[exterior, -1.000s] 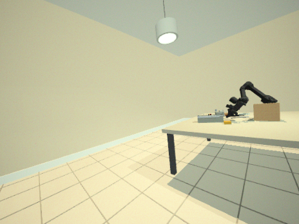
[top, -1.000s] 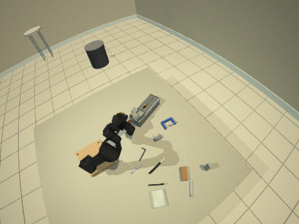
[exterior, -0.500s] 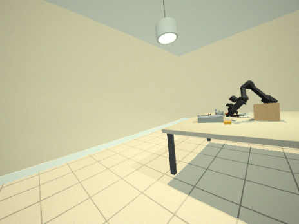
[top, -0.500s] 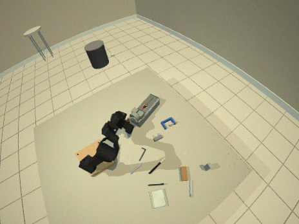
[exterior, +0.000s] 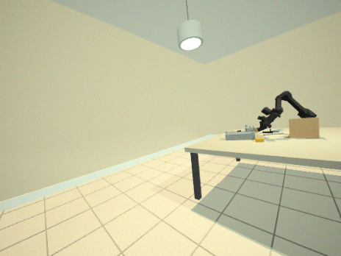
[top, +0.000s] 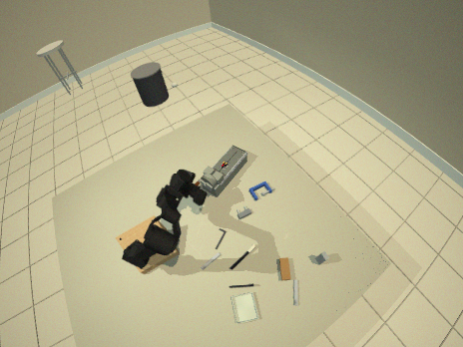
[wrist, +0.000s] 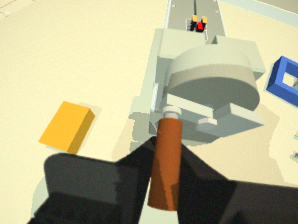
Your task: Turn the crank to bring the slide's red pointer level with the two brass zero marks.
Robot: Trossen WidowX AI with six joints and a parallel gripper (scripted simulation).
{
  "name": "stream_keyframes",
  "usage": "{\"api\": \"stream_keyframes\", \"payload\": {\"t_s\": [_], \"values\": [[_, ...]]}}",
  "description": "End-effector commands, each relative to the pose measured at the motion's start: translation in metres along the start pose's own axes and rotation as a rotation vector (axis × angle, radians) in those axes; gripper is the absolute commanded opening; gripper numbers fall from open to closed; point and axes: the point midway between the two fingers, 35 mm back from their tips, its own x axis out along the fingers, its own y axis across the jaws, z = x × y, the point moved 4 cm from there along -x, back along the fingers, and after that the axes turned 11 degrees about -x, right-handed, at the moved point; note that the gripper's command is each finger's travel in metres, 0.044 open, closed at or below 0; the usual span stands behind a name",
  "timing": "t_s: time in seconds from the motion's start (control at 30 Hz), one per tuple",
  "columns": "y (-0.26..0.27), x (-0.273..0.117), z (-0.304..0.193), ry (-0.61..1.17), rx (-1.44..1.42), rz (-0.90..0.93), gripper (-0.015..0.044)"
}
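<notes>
The grey machine (top: 232,174) (exterior: 239,136) (wrist: 212,85) has a round drum at its near end, with a light crank arm (wrist: 189,106) across its face. My gripper (exterior: 259,129) (wrist: 164,142) is shut on the crank's orange-brown handle (wrist: 168,135), which lies between the fingers. Beyond the drum, the red pointer (top: 225,164) (wrist: 200,26) sits on the slide between two brass marks (wrist: 194,18) (wrist: 204,20). In the wrist view the red shows slightly below the brass tops; at this size and angle I cannot tell whether they are exactly level.
A yellow block (exterior: 259,140) (wrist: 67,127) lies left of the machine in the wrist view. A blue frame (top: 259,186) (wrist: 275,77) lies to the right. A small grey bracket (top: 243,213), a hex key (top: 220,239), pen-like tools and a brown block (top: 284,269) lie farther off.
</notes>
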Motion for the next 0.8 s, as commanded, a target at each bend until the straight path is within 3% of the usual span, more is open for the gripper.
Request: {"api": "stream_keyframes", "payload": {"t_s": [0.0, 0.77], "values": [[-0.003, -0.007, 0.006, -0.007, 0.0, -0.009, 0.0], [-0.032, -0.017, 0.01, -0.007, -0.001, -0.009, 0.0]]}}
